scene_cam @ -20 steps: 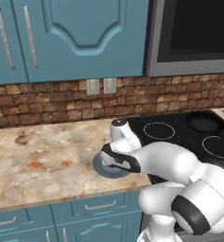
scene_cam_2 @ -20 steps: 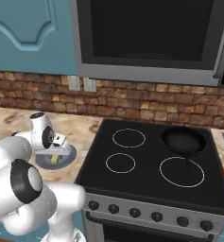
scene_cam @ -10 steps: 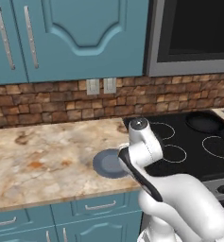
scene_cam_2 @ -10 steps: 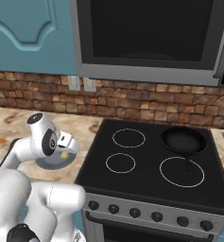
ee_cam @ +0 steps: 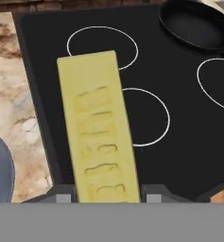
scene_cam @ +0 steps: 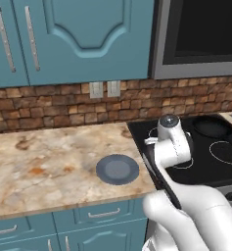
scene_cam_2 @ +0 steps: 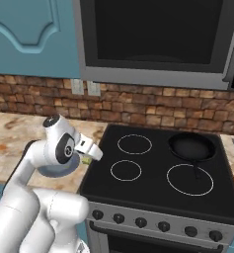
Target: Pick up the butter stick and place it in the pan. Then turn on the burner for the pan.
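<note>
Yellow butter stick (ee_cam: 102, 132) is clamped in my gripper (scene_cam_2: 90, 151), hanging over the stove's (scene_cam_2: 158, 197) left edge; pan (scene_cam_2: 190, 146) probably sits back-right.

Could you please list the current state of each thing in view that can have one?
butter stick: held, lifted clear of the plate, over the left edge of the stove.
gripper: jaws shut on the butter stick.
pan: empty, on the back right burner.
plate: empty, on the counter.
stove: burners dark, none glowing.
cabinet doors: closed.
</note>
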Motion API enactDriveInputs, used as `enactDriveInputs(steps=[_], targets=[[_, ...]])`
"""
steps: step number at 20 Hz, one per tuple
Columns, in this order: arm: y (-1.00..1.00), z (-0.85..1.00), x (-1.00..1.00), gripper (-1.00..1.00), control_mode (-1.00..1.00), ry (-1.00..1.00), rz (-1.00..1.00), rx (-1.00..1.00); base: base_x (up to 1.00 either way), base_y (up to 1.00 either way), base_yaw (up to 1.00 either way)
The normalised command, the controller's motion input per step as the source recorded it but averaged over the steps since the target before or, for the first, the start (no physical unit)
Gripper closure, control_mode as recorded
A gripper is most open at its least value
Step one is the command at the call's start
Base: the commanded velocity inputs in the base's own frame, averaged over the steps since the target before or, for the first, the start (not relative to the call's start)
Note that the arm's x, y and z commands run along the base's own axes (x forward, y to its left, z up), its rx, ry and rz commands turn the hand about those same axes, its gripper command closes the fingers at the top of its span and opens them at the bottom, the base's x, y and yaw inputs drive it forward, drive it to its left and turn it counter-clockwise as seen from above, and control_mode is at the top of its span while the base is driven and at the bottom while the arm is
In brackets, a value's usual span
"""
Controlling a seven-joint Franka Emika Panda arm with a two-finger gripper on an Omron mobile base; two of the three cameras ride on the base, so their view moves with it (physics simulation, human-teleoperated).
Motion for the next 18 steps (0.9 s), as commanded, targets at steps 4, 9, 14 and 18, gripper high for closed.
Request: enactDriveInputs(steps=[4,9,14,18], targets=[[-0.89,0.48,0.00,1.00,-1.00,0.04,-0.19,0.02,0.00,0.00,0.00],[-0.88,0.37,0.02,1.00,-1.00,0.05,-0.19,0.03,0.00,0.00,0.00],[-0.86,0.30,0.13,1.00,-1.00,0.05,-0.16,0.04,0.00,0.00,0.00],[-0.75,0.08,0.12,1.00,-1.00,0.00,-0.12,0.00,0.00,0.00,0.00]])
